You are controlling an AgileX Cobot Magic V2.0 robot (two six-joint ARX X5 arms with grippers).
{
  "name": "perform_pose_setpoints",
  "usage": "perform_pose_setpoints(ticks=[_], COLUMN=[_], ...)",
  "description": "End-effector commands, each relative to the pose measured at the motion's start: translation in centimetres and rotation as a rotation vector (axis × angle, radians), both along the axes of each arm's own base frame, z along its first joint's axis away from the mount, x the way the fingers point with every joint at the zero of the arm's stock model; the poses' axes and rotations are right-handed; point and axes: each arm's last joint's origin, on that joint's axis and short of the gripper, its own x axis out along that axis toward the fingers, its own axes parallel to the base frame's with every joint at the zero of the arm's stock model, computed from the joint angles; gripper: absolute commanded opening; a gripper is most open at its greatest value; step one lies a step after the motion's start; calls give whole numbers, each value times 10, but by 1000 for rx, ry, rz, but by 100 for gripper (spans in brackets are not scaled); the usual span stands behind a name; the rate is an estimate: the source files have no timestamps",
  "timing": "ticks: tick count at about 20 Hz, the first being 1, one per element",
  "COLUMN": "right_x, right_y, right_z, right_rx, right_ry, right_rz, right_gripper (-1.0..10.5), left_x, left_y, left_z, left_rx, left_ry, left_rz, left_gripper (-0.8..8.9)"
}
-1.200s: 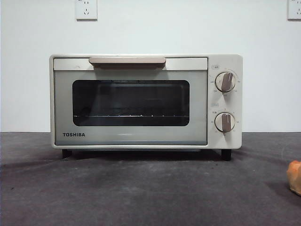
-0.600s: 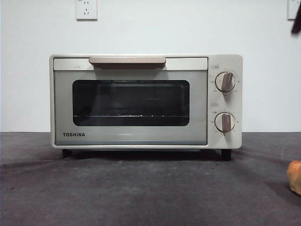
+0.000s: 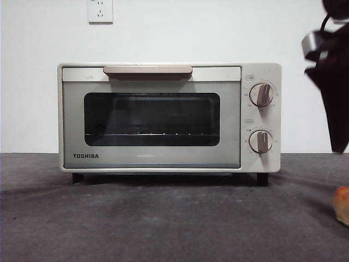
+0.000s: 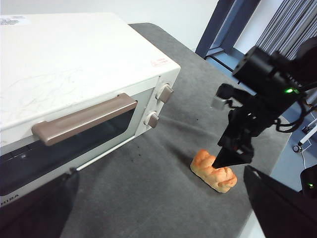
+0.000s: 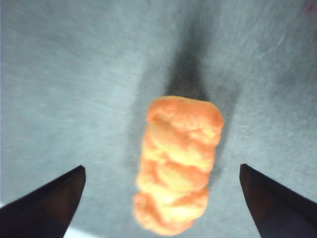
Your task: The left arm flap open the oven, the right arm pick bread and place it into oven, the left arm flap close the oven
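Hovering right claw [image 5: 161, 198] wide over bread [image 5: 177, 161]

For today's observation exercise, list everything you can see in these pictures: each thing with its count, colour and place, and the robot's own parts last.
oven: one, cream-white with a dark glass window, at the back of the table against the wall, door shut.
handle: one, beige-pink bar across the top of the oven door.
knobs: two, round, beige, one above the other beside the oven window.
bread: one, golden-orange, lying on the table off the oven's knob side.
table: one, dark grey cover.
wall socket: one fully seen, white, above the oven.
right pincer: one, black, jaws open, just above the bread.
left pincer: one, black, beside the oven door.
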Motion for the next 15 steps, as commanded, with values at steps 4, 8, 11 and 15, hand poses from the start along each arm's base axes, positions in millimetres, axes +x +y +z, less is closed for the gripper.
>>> perform_pose_setpoints(ticks=[4, 8, 11, 15], right_x=[12, 15, 19, 21], right_y=[6, 8, 9, 10], right_z=[-30, -49, -56, -61], right_rx=[-23, -26, -30, -35], right_ry=[64, 81, 92, 108], right_rz=[-14, -17, -16, -19], right_gripper=[491, 468, 396, 268], left_x=[0, 0, 0, 0], left_y=[-1, -1, -1, -1], left_z=[7, 7, 8, 7], left_rx=[-4, -4, -4, -4], left_ry=[-31, -33, -34, -31], left_rz=[-6, -7, -7, -6], left_gripper=[531, 531, 531, 531])
